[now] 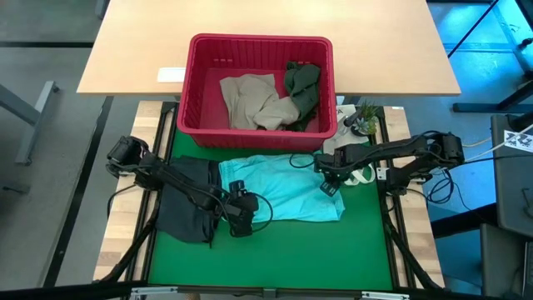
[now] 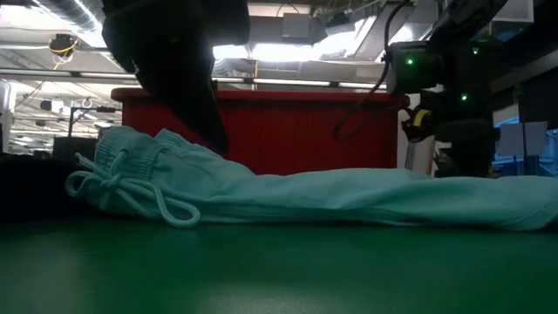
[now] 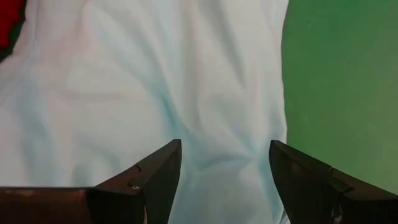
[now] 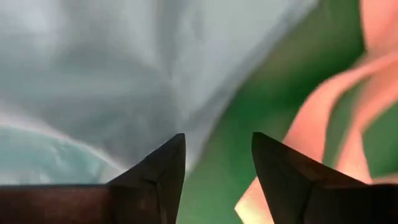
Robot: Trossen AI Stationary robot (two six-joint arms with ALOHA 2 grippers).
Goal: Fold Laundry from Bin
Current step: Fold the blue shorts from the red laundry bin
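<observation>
- Folding step under way: the light teal drawstring shorts [image 1: 283, 193] lie flat on the green mat [image 1: 275, 258], just in front of the red laundry bin [image 1: 260, 46].
- Left gripper [image 1: 241, 218] hovers low over the waistband end, fingers spread, nothing between them; the wrist view shows only teal cloth beneath.
- Right gripper [image 1: 330, 182] sits at the opposite end, over the shorts' edge; its fingers stand apart with no cloth pinched between them.
- Just beside the left arm, right against the shorts, a black garment [image 1: 190, 208] rests on the mat.
- Next move, I'd judge: both grippers need to pinch matching edges and carry one half over the other; thin fabric could slip or bunch.
- Inside the bin: a beige-tan garment [image 1: 250, 102] and a dark olive green one [image 1: 301, 90], crumpled and touching.
</observation>
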